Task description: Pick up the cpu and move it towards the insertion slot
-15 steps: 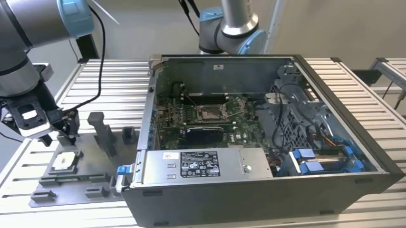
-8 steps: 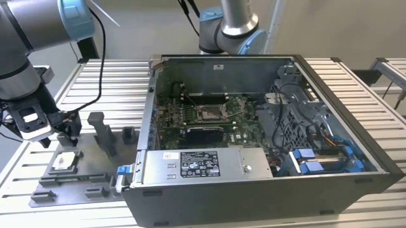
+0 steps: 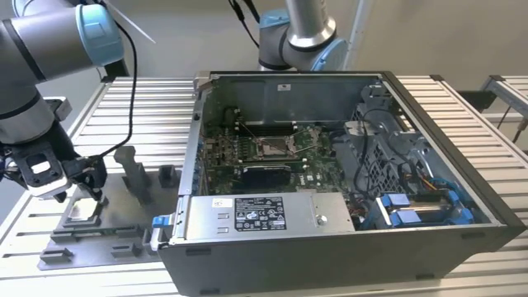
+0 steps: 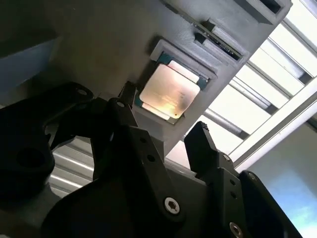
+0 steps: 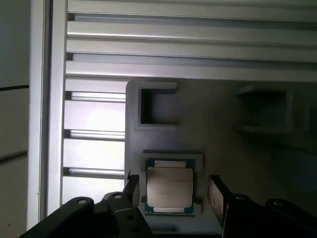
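1. While the gripper (image 3: 78, 193) hangs low over the table (image 3: 462, 117) at the exterior view's left, I see its two black fingers (image 5: 216, 193) spread wide with nothing held between them.
2. The cpu (image 5: 169, 188) lies flat in a shallow pocket of the grey fixture (image 5: 218, 109). Its silvery top faces up, and a thin green rim shows around the metal.
3. In both wrist views the fingers stand one on each side of the cpu. A gap is visible on either side, so I see no contact with the chip.
4. A second square pocket (image 5: 156, 106) in the same fixture sits near the cpu.
5. The fixture rests on the ribbed metal table, just beside the open computer case (image 3: 330, 260), on the exterior view's left of it.
6. The insertion slot (image 3: 276, 145) sits on the green board inside the case, a silver frame around a brownish centre. It is well apart from both the cpu and the gripper.
7. A black cable (image 3: 133, 93) runs down beside the arm (image 3: 41, 37) toward the wrist.
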Motion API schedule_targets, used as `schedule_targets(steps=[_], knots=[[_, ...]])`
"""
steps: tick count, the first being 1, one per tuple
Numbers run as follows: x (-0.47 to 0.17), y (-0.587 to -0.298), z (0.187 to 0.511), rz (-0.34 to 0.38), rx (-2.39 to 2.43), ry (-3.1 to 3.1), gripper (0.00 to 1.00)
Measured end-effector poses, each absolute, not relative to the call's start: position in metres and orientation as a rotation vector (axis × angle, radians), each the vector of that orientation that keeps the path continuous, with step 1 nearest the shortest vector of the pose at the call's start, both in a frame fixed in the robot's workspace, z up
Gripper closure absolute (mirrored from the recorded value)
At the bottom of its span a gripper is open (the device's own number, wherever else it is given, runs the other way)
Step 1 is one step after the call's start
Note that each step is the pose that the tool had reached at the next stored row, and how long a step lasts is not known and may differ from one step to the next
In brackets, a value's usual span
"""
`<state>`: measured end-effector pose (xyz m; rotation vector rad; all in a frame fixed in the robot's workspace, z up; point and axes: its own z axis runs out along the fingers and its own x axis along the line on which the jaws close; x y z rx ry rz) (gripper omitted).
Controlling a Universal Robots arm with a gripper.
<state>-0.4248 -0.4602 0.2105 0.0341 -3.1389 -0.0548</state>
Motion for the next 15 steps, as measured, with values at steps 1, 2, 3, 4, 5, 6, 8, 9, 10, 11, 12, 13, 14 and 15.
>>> schedule_targets(steps=[1,2,3,4,5,6,8,9,10,11,12,13,14,15], knots=[[-0.425,-0.461,0.209,-0.055,0.030,-3.139,0.00],[-0.425,-0.462,0.207,-0.055,0.025,-3.139,0.00],[-0.425,-0.462,0.205,-0.055,0.019,-3.139,0.00],[-0.425,-0.462,0.203,-0.055,0.008,-3.139,0.00],[-0.425,-0.462,0.202,-0.055,-0.005,-3.140,0.00],[-0.425,-0.462,0.200,-0.055,-0.017,-3.140,0.00],[-0.425,-0.462,0.197,-0.055,-0.032,-3.140,0.00],[-0.425,-0.462,0.196,-0.055,-0.032,-3.140,0.00],[-0.425,-0.462,0.195,-0.055,-0.032,-3.140,0.00],[-0.425,-0.462,0.195,-0.055,-0.032,-3.140,0.00],[-0.425,-0.462,0.194,-0.055,-0.030,-3.140,0.00],[-0.425,-0.462,0.193,-0.055,-0.025,-3.140,0.00],[-0.425,-0.462,0.193,-0.055,-0.020,-3.140,0.00],[-0.425,-0.462,0.192,-0.055,-0.014,-3.140,0.00]])
